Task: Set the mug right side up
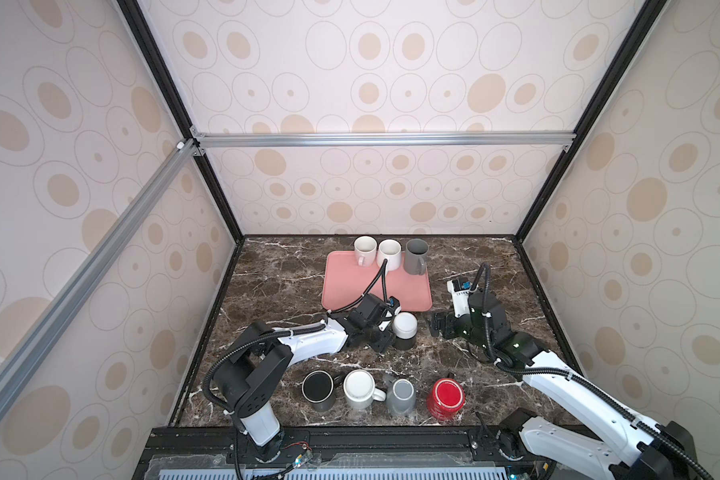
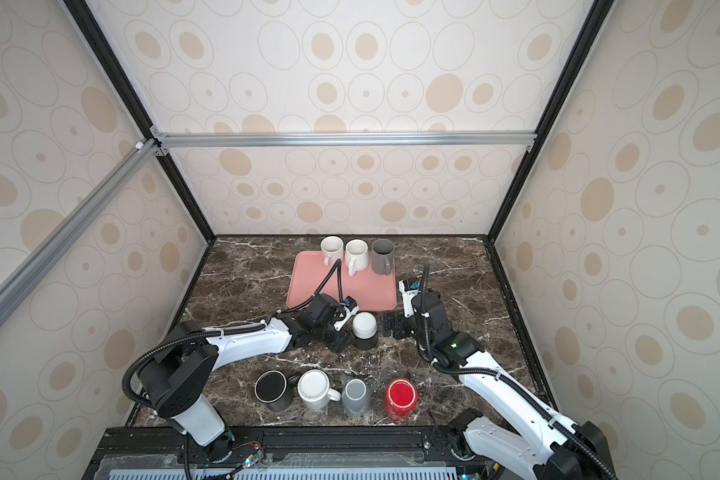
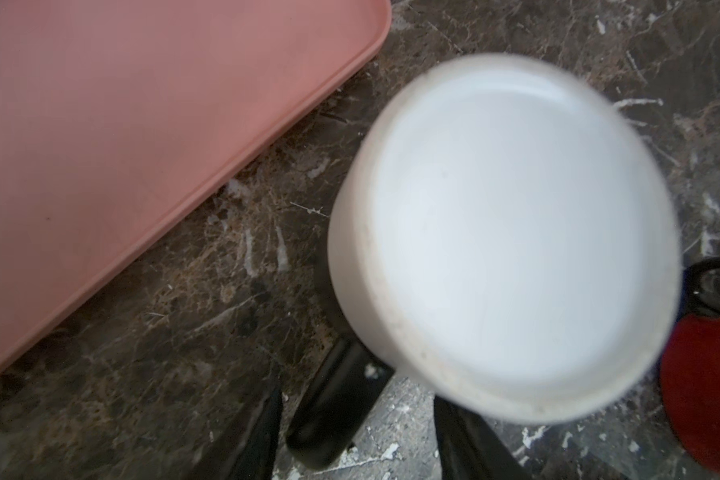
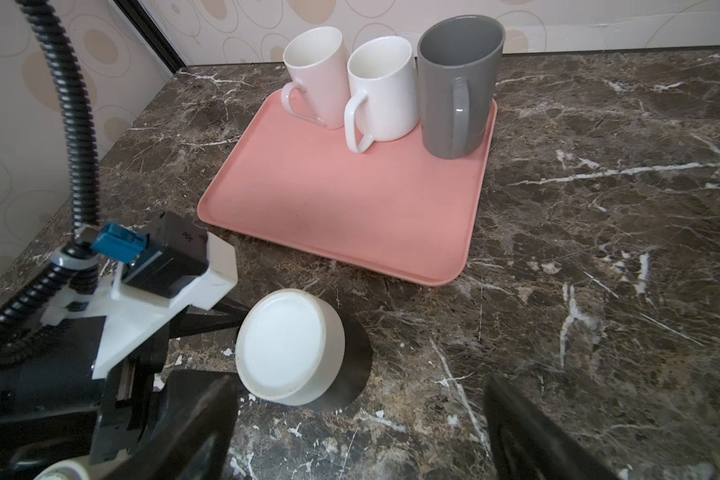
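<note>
Mug (image 3: 504, 237) inverted, base up, axis roughly vertical.

The upside-down mug (image 1: 405, 328) stands just before the tray (image 1: 341, 282).

- Pink tray (image 1: 375, 286), flat on dark marble tabletop (image 1: 275, 274), toward the back.
- Along the tray's far edge, upright, side by side: cream mug (image 1: 365, 248), white mug (image 1: 390, 252), tall grey mug (image 1: 415, 255); handles facing the front.
- Near the front edge, upside down, in a row from left in both top views: black mug (image 1: 318, 388), white-based mug (image 1: 359, 388), small grey mug (image 1: 402, 395), red mug (image 1: 446, 397).
- Oval-patterned beige wallpaper (image 1: 391, 83) on three sides.
</note>
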Robot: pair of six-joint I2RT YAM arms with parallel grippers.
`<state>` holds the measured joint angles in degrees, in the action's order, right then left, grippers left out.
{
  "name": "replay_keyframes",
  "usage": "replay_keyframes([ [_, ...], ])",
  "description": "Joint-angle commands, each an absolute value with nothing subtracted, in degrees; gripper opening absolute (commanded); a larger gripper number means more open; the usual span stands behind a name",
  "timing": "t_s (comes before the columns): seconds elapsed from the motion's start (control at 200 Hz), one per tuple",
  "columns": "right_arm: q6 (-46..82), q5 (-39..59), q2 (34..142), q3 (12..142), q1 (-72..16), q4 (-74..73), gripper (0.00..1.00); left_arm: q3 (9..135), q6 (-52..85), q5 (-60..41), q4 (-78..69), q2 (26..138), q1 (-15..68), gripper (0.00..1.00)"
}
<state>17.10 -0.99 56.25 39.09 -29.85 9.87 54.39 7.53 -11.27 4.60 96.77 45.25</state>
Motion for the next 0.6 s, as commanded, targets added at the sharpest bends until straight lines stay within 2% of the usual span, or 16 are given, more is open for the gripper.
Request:
replay_keyframes([
  [0.0, 17.1, -0.4, 55.5, 37.6, -29.3, 10.2, 0.95, 56.3, 5.5, -12.9, 2.7, 97.7, 45.8, 0.44],
  [0.08, 17.2, -0.1, 55.5, 37.5, -29.1, 10.1, 0.95, 56.0, 5.6, -13.6, 1.8, 97.7, 46.2, 0.36],
  [0.145, 17.1, 0.0, 55.5, 37.5, -29.0, 10.0, 0.95, 55.8, 5.3, -14.4, 1.3, 97.4, 46.7, 0.35],
  [0.27, 17.2, 0.3, 55.6, 37.6, -28.7, 9.9, 0.95, 56.4, 5.0, -11.8, 2.0, 97.6, 47.1, 0.52],
  [0.355, 17.3, 0.5, 55.9, 37.6, -28.7, 9.8, 0.95, 56.3, 4.5, -10.3, 1.6, 97.6, 47.1, 0.54],
  [0.595, 17.4, 0.8, 55.9, 37.7, -28.6, 10.1, 0.95, 56.7, 3.3, -8.2, 0.4, 97.9, 47.2, 0.4],
])
